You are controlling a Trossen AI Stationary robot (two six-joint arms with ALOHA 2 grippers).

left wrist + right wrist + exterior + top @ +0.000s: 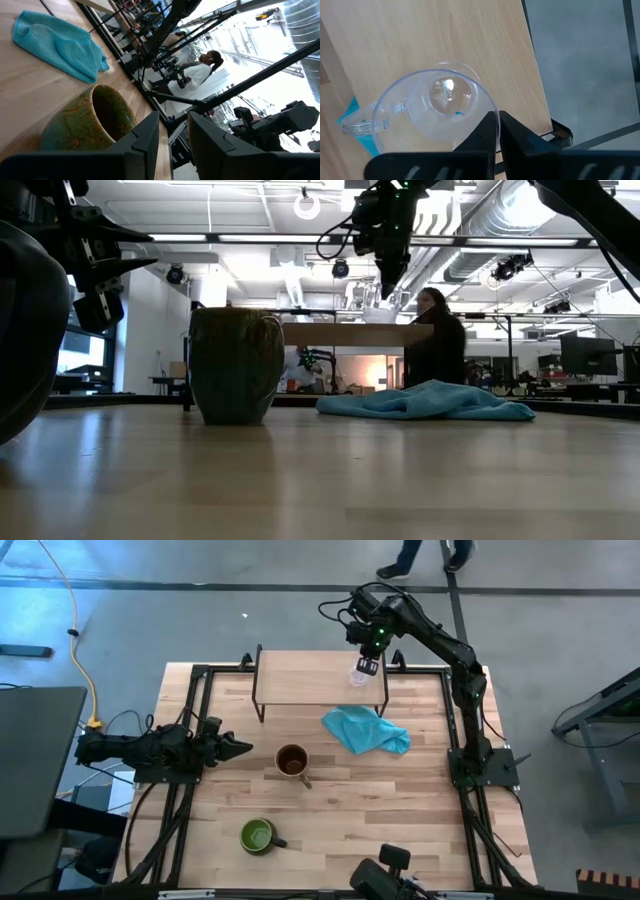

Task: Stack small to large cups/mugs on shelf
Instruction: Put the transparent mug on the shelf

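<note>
1. Left claw (243,748) idles near the worktop's (330,840) left edge, fingers slightly apart, grasping nothing.
2. Green-lined mug (258,835) and tan mug (292,760) wait on the worktop (bigger ones, probably later).
3. Right claw (367,667) clenched on the glass cup's (359,677) rim, over the shelf's (300,675) right end, likely placing it.

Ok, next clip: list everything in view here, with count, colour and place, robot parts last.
Shelf: one, light wood, black legs, far edge of the table.
Glass cup: one, clear, over the shelf's right end, rim pinched by the right gripper.
Tan-brown mug: one, table centre.
Green-lined mug: one, dark, near edge.
Cloth: one, teal, right of centre.
People: at least two, one in a dark top, one in a white top, in the room behind.
Right gripper: shut on the cup.
Left gripper: left side, empty, pointing at the tan-brown mug.
</note>
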